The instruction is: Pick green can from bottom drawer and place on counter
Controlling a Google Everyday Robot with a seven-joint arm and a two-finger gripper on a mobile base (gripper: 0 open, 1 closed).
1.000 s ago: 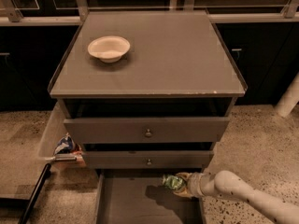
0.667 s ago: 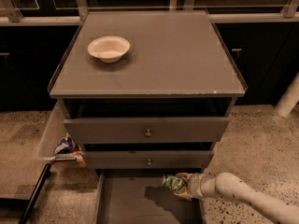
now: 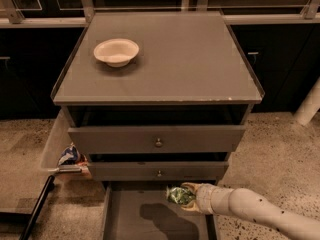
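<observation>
The green can (image 3: 179,195) is small and shiny. It is held off the floor of the bottom drawer (image 3: 125,224), just below the front of the middle drawer. My gripper (image 3: 187,197) reaches in from the lower right on a white arm and is shut on the can; its tan fingers (image 3: 192,186) wrap it above and below. The can's shadow lies on the drawer floor below it. The counter (image 3: 185,59) is the flat grey cabinet top above.
A white bowl (image 3: 116,51) stands on the counter's left rear. Two knobbed grey drawers (image 3: 157,140) stand partly open above the bottom drawer. A blue-and-white snack bag (image 3: 70,156) sits in a clear bin left of the cabinet. A black bar (image 3: 37,204) leans at lower left.
</observation>
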